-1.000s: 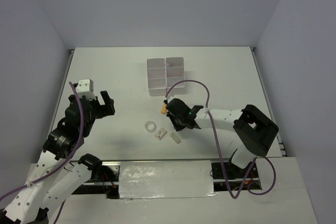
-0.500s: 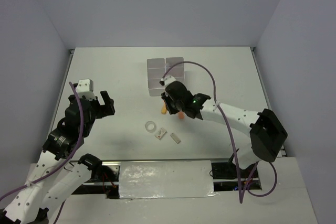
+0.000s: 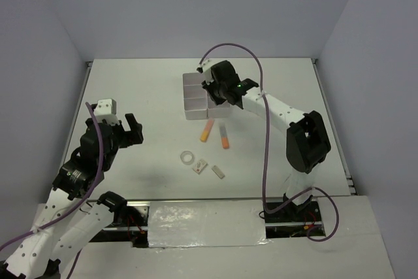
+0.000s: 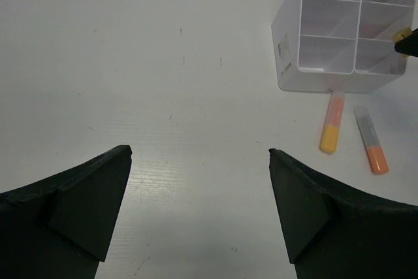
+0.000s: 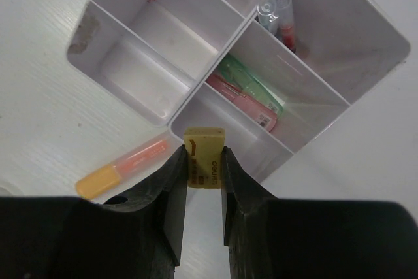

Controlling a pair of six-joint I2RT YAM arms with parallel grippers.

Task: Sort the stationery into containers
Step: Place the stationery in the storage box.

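The containers are a white block of six open boxes at mid-table. My right gripper hovers over the block's near right side, shut on a yellowish eraser above the rim of a near box. One box holds green and pink highlighters, another holds pens. Two orange highlighters lie just in front of the block. A clear tape ring and two small erasers lie nearer. My left gripper is open and empty at the left.
In the left wrist view the containers sit at the upper right with both highlighters below them. White walls enclose the table on the left, back and right.
My right gripper has lifted from the table by the highlighters and moved away to above the boxes, carrying the eraser. The two highlighters are now uncovered. The left arm has not moved.
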